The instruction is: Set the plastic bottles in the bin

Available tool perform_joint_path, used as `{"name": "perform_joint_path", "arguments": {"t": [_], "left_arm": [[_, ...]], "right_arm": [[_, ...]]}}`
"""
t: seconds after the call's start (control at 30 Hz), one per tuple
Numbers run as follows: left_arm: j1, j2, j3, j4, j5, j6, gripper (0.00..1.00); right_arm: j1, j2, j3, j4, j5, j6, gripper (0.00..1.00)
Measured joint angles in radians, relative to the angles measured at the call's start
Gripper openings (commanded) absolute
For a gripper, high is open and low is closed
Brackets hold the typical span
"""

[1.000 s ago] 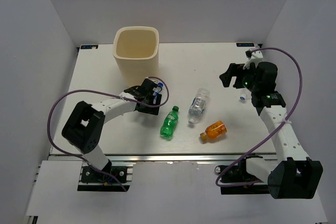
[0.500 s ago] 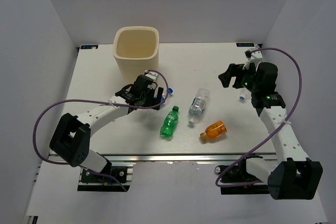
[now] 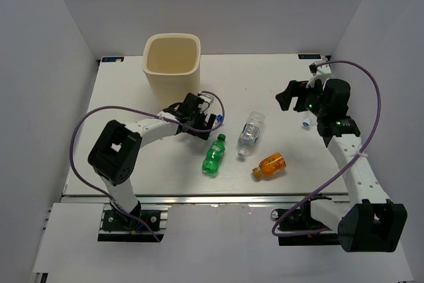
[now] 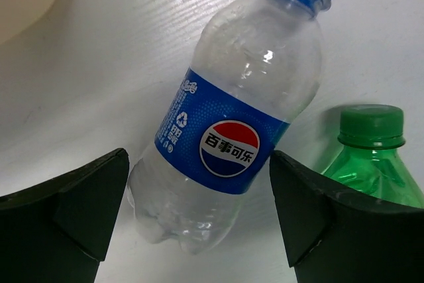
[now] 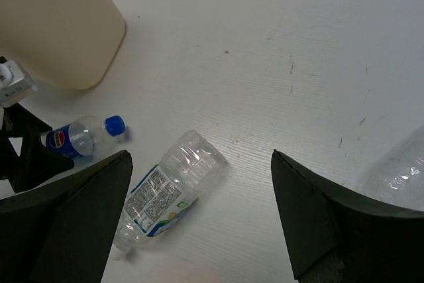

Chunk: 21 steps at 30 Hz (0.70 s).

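A clear bottle with a blue label and cap (image 4: 232,130) lies flat on the table between the fingers of my left gripper (image 4: 199,183). The jaws stand wide, one on each side, with a gap to the bottle. From above, the left gripper (image 3: 202,121) covers most of this bottle (image 3: 216,119). A green bottle (image 3: 213,155) lies just beside it, then a ribbed clear bottle (image 3: 250,130) and an orange bottle (image 3: 269,165). The cream bin (image 3: 172,64) stands at the back left. My right gripper (image 3: 289,96) hangs open above the table. A small clear bottle (image 3: 307,122) lies by the right arm.
White walls close in the table on the left, back and right. The right wrist view has the bin (image 5: 53,24) at top left, the ribbed bottle (image 5: 165,197) below the jaws and part of a clear bottle (image 5: 397,170) at the right edge.
My left gripper has shifted right, away from the bin, and its elbow has swung. The blue-capped bottle's cap now lies further right. The right arm has not moved.
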Motion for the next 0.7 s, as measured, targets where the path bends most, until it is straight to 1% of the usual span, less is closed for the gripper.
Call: {"name": "perform_joint_path", "arguments": {"t": [0.03, 0.1, 0.13, 0.17, 0.27, 0.3, 0.4, 0.53, 0.57, 0.63, 0.7], "left_arm": [[0.000, 0.011, 0.000, -0.003, 0.005, 0.000, 0.94], [0.000, 0.021, -0.002, -0.003, 0.018, 0.001, 0.83], [0.000, 0.021, -0.003, -0.002, 0.022, 0.000, 0.75], [0.000, 0.020, -0.003, -0.002, 0.025, -0.002, 0.60], [0.000, 0.014, -0.003, -0.001, 0.030, -0.005, 0.46], [0.000, 0.010, -0.003, -0.003, 0.032, -0.002, 0.37], [-0.002, -0.023, -0.003, -0.006, 0.035, -0.009, 0.29], [-0.024, -0.096, 0.020, -0.035, 0.030, -0.018, 0.28], [-0.037, -0.113, 0.033, -0.038, 0.027, -0.018, 0.28], [-0.072, -0.146, 0.063, -0.042, 0.024, -0.017, 0.25], [-0.104, -0.174, 0.100, -0.051, 0.020, -0.016, 0.24]], "right_arm": [[0.000, 0.000, 0.000, 0.000, 0.002, 0.000, 0.89], [0.000, 0.000, 0.000, 0.000, 0.004, 0.000, 0.89], [0.000, 0.000, 0.000, 0.000, 0.006, 0.000, 0.89], [0.000, 0.000, 0.000, 0.000, 0.006, 0.000, 0.89], [0.000, 0.000, 0.000, 0.000, 0.010, 0.000, 0.89], [0.000, 0.000, 0.000, 0.000, 0.011, 0.000, 0.89], [0.000, 0.000, 0.000, 0.000, 0.011, 0.000, 0.89], [0.000, -0.003, -0.010, 0.010, 0.011, 0.000, 0.89], [0.000, -0.007, -0.018, 0.014, 0.010, 0.000, 0.89], [0.000, -0.014, -0.033, 0.017, 0.010, 0.000, 0.89], [0.000, -0.018, -0.039, 0.018, 0.010, 0.001, 0.89]]}}
